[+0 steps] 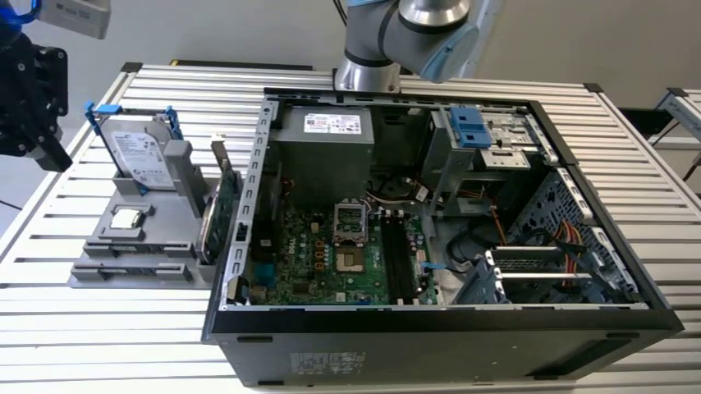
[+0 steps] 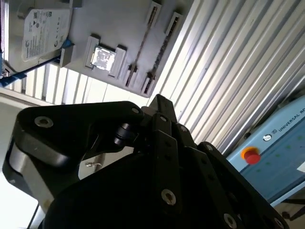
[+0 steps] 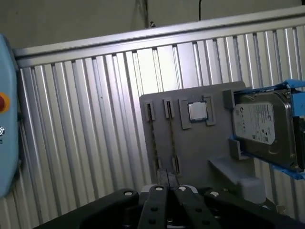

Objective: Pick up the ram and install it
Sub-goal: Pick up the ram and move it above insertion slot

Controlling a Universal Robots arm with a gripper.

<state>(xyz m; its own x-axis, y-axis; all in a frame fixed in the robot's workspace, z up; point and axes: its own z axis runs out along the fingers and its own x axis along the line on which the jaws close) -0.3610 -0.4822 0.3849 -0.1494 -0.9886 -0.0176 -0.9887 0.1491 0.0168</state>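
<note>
The slatted aluminium table (image 1: 66,328) carries the open black computer case (image 1: 438,353). Just beside the case, at the exterior view's left, sits the grey parts tray (image 1: 88,275). The black gripper (image 3: 167,177) hangs clear of the tray, fingertips (image 2: 159,101) pressed together with nothing between them. The slim ram stick (image 3: 153,140) stands edge-on in a tray slot.

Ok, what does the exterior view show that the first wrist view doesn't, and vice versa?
The exterior view brings the open computer case and its motherboard. The first wrist view brings a red button on a blue panel. Shared: the grey holder, the hard drive, the processor chip and the end effector.
</note>
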